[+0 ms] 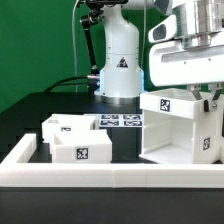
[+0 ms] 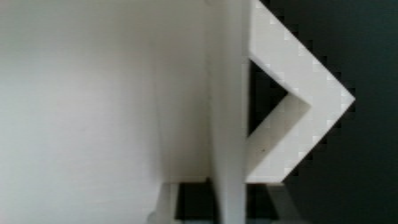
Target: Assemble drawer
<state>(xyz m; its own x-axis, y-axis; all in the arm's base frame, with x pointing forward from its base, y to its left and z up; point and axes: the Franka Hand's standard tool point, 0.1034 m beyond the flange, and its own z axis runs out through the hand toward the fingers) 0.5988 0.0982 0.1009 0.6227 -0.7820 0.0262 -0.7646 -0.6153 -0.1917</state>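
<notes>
The big white drawer box stands on the table at the exterior view's right, with a marker tag on its top front. My gripper comes down onto its top from above. In the wrist view the box's thin wall runs straight between my two dark fingers, which press on it from both sides, so my gripper is shut on that wall. A broad white face of the box fills one side. Two small open white drawers sit at the exterior view's left.
The marker board lies flat behind the small drawers, in front of the arm's white base. A low white wall runs along the table's front and turns back at the exterior view's left.
</notes>
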